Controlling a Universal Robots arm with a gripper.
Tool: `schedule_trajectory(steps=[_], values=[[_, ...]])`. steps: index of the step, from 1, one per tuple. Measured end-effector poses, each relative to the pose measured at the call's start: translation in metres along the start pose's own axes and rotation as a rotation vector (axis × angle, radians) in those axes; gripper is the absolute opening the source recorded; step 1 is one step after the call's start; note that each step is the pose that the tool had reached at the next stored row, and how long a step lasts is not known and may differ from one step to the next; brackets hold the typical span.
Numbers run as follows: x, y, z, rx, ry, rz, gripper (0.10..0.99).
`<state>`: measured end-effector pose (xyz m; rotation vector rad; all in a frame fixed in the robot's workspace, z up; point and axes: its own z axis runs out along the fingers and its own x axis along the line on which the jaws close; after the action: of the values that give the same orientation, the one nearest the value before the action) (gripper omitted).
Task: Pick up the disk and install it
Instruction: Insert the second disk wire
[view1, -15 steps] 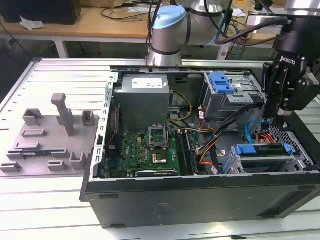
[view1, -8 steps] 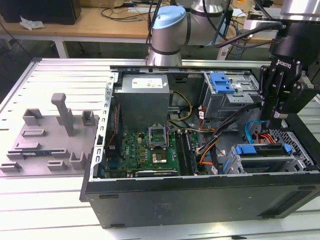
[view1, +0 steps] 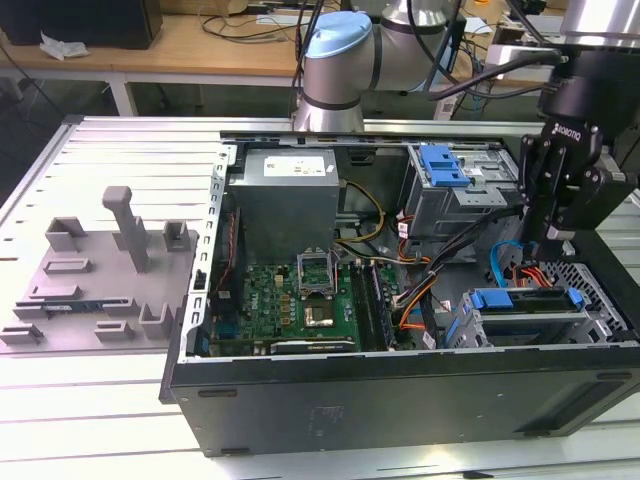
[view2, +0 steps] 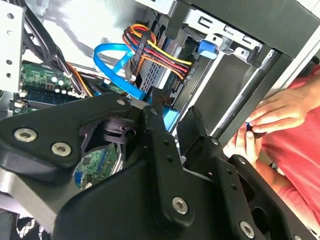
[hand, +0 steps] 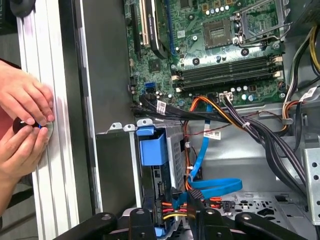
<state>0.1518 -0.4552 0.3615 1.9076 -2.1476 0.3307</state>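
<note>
The disk (view1: 523, 316) lies in the drive cage at the front corner of the open computer case, on the exterior view's right, with its blue carrier frame round it. In the first wrist view the disk (hand: 176, 155) sits in the cage with a blue tab beside it. A blue data cable (hand: 215, 187) and a red-yellow power plug (hand: 175, 205) are at its end. My black gripper (view1: 556, 236) hangs just above that end. Its fingers (hand: 141, 220) stand apart on either side of the plug, half open and holding nothing. Blue carrier plastic shows between the gripper (view2: 172, 117) fingertips.
The case holds a green motherboard (view1: 300, 295), a grey power-supply box (view1: 285, 200) and an upper bay with a blue latch (view1: 444, 165). Cable bundles (hand: 260, 135) run beside the cage. A person's hands (hand: 22, 120) rest on the rail outside the case wall. Grey fixtures (view1: 120, 260) stand on the exterior view's left.
</note>
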Motion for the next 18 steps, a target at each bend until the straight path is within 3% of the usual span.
schedule_trajectory(steps=[2,3,18], values=[[-0.0001,0.0,0.0002,0.003,0.002,0.001,0.376],[-0.0002,0.0001,0.0004,0.003,0.0023,0.001,0.302],[-0.0005,0.0031,0.0009,0.0,0.0023,0.007,0.29]])
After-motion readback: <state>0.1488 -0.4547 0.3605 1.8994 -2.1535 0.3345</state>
